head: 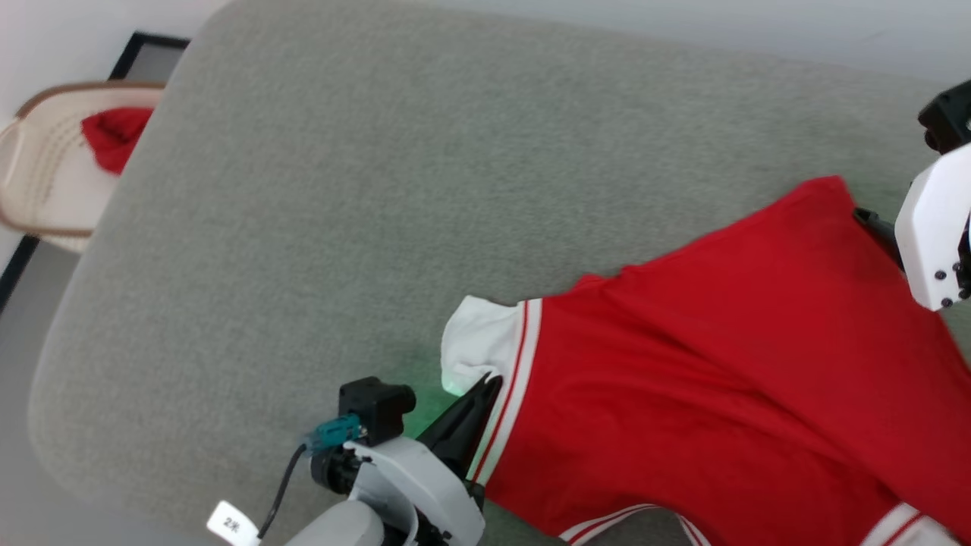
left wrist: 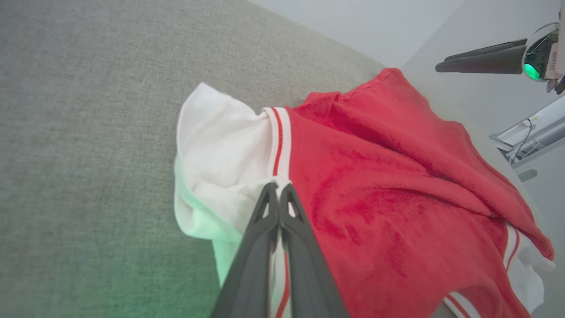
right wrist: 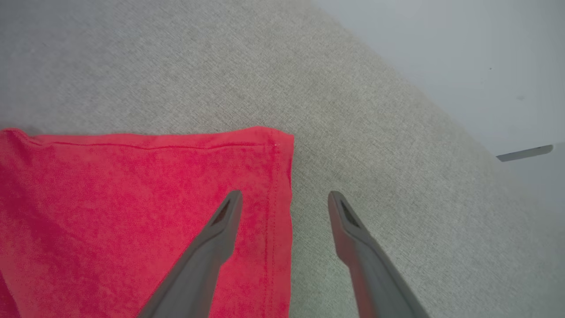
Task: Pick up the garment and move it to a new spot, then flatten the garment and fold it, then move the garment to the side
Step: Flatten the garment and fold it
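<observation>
Pinched the garment (head: pixel 721 364) by one white sleeve (left wrist: pixel 216 145) with the left gripper (left wrist: pixel 279 187), both dark fingers pressed tight together on the cloth, right next to the red-and-white striped trim (left wrist: pixel 278 141). Held on there, most likely, to stop that end from sliding during the pulling flat. Held the right gripper (right wrist: pixel 284 196) spread wide with nothing between its fingers, one finger over the red cloth and the other over the bare grey cushion (right wrist: pixel 397 132), close to the far hem corner (right wrist: pixel 276 141). Seemed a good place to grab or smooth that corner next, though hard to say which. Lay stretched across the right part of the cushion in the head view, from the pinched sleeve near the robot up to the hem corner at the far side. Looked bright red and soft, plain on the side facing up, with short white sleeves and stripes at the seam between white and red. Looked smooth and straight along the hem, but not flat yet in the middle: showed long folds and bumps there, and a crumpled sleeve tinted green by the gripper's light. Sat well apart from the beige basket (head: pixel 38 197) and the small red cloth (head: pixel 114 136) in it, off past the cushion's left edge.
</observation>
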Controlling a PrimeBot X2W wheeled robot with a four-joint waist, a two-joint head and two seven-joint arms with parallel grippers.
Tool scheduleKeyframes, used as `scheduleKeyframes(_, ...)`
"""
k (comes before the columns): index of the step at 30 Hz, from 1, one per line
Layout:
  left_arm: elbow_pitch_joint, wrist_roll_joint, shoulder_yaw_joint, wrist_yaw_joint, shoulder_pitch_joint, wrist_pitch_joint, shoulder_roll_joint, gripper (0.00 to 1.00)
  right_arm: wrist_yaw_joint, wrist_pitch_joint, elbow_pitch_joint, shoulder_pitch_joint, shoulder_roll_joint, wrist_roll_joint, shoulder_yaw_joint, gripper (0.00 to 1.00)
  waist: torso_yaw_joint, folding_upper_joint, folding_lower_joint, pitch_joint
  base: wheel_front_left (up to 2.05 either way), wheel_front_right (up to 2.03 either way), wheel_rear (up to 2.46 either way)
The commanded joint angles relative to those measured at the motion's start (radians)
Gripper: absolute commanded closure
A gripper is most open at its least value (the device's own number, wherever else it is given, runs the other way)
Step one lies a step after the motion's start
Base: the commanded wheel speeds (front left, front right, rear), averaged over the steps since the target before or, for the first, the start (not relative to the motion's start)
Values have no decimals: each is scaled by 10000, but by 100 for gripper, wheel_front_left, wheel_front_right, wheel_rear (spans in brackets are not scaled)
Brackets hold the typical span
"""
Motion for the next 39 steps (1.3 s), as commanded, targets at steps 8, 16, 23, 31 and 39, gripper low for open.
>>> scheduleKeyframes(8, 595, 125, -117, -417, -537, -223, -478, 100, -7, 760, 2246, -1619, -40, 663, 1332, 0, 1009, 0, 0, 974, 0, 0, 0)
scheduleKeyframes(16, 1019, 125, -120, -632, -711, -349, -719, 100, -7, 2227, 3834, -1952, 272, 1444, 2254, 28, 1169, 0, 0, 1167, 0, 0, 0)
scheduleKeyframes(23, 1317, 78, -97, -707, -784, -408, -789, 100, -8, 3012, 4418, -2372, 249, 1725, 2412, 100, 1157, 0, 0, 1153, 0, 0, 0)
scheduleKeyframes(31, 1243, -146, -34, -752, -970, 246, -281, 100, -8, 2725, 4643, -2935, 689, 1860, 2097, 100, 618, 0, 0, 721, 0, 0, 0)
scheduleKeyframes(39, -13, -106, 402, -39, -2392, 2399, 1265, 100, -8, 1871, 3935, -3443, 1032, 1914, 2193, 100, -161, 0, 0, -446, 0, 0, 0)
